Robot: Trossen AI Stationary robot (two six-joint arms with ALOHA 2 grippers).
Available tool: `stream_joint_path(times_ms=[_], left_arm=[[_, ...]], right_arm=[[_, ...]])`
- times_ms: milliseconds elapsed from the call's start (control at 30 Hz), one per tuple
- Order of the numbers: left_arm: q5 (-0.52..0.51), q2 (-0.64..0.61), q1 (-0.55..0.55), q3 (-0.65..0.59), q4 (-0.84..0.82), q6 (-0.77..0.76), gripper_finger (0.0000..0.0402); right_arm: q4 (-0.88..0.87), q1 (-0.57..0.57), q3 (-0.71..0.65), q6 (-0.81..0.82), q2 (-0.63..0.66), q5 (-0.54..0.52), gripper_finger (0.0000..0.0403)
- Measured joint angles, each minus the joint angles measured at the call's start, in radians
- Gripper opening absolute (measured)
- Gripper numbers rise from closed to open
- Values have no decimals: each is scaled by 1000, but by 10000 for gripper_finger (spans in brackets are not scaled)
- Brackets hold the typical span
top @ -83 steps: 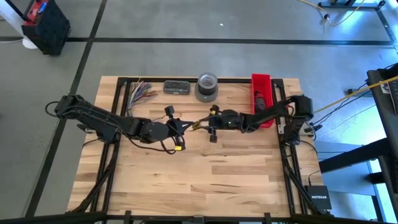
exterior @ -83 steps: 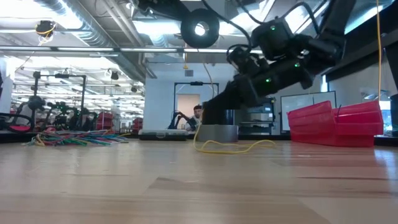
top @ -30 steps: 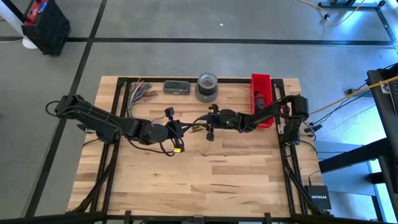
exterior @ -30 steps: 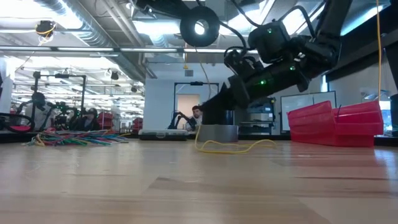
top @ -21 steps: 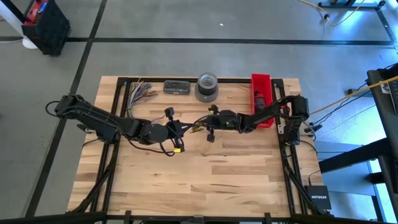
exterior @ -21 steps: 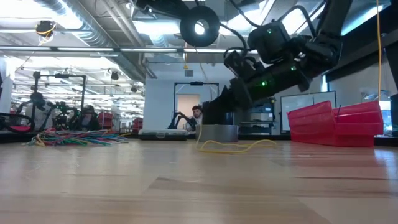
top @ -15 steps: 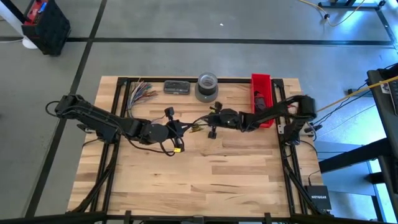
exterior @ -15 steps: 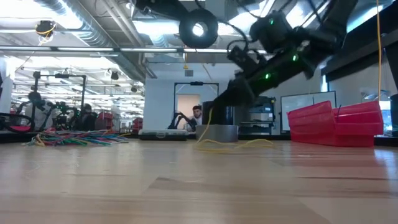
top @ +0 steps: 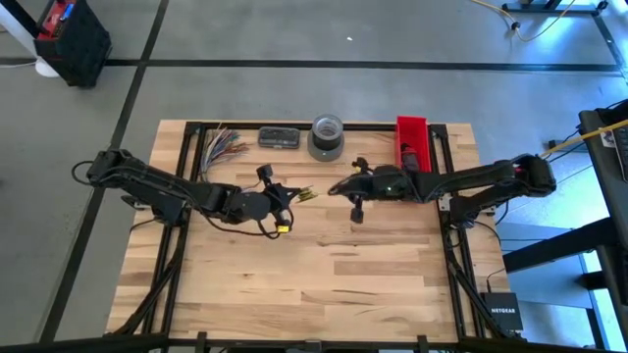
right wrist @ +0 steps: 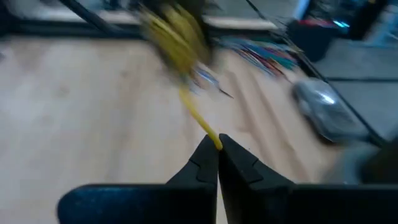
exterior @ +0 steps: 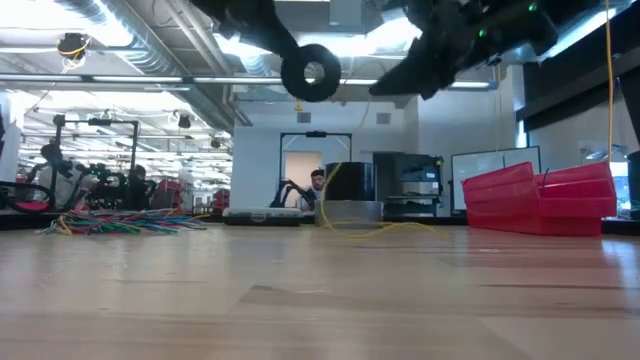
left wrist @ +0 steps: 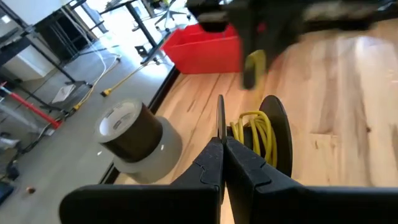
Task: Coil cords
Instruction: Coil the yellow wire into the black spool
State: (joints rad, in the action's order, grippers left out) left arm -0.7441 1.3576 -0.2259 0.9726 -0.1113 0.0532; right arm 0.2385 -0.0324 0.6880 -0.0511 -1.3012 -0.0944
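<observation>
The wooden table (top: 324, 284) fills the middle of the high view. Both dark arms meet near the upper middle of it.

The left gripper (top: 286, 201) sits left of the centre of the high view. In the left wrist view its two fingers (left wrist: 214, 163) are pressed close together on the edge of a thin black round spool (left wrist: 278, 134). Yellow cord (left wrist: 252, 130) is wound in loops on that spool. In the low view the spool (exterior: 309, 72) hangs high in the upper middle of the frame, well above the table.

The right gripper (top: 335, 188) is just right of the centre in the high view, near the left one but apart from it. In the right wrist view its fingers (right wrist: 208, 163) are closed tight on the thin yellow cord (right wrist: 199, 118), which runs away from the tips toward a blurry yellow bunch in the upper middle of that frame. In the low view more yellow cord (exterior: 375, 228) lies loose on the table near the middle.

A grey tape roll (top: 327, 137) stands at the top middle of the table in the high view. A red bin (top: 412, 152) is to its right. A flat dark box (top: 279, 137) is to its left, and a fan of coloured wires (top: 224, 145) lies further left. In the low view a person (exterior: 317, 185) shows far back in the room.
</observation>
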Motion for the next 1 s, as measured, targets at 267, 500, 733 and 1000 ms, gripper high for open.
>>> stream_joint_path(times_ms=[267, 500, 733, 1000], left_arm=[[74, 64, 65, 0, 65, 75, 0], [140, 78, 78, 0, 102, 131, 0], [146, 83, 78, 0, 137, 90, 0], [148, 129, 82, 0, 210, 89, 0]], right_arm=[[56, 55, 0, 116, -4, 10, 6], [103, 53, -1, 202, -6, 17, 8], [291, 78, 0, 238, -77, 72, 8], [546, 113, 1, 204, -176, -19, 8]])
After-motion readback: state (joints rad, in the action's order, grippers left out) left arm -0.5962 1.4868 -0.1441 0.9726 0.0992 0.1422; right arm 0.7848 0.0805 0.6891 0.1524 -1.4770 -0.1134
